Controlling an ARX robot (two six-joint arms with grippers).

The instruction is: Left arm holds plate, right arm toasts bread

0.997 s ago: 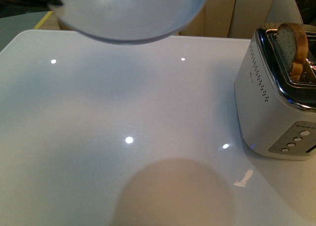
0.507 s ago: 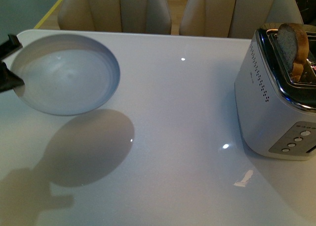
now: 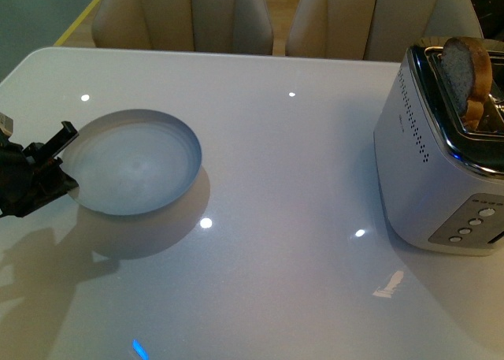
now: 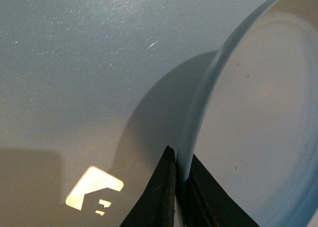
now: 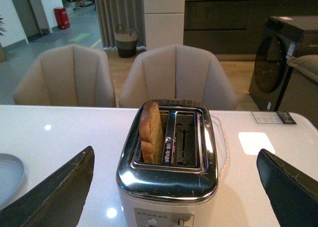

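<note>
Left end effector (image 3: 64, 161) pinches the plate (image 3: 138, 165) rim, plate low at the bench's (image 3: 299, 179) left, well apart from the toaster (image 5: 169, 182). Right end effector (image 5: 175, 152) is spread wide, facing it. Bread (image 5: 150, 132) stands in one slot, so centre on the slice's top edge before you close.

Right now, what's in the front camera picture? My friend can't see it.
A pale blue plate is held by its edge in the robot's left gripper, low over a shiny white table. At the right, a silver toaster has a bread slice sticking up. Two beige chairs stand behind.
</note>
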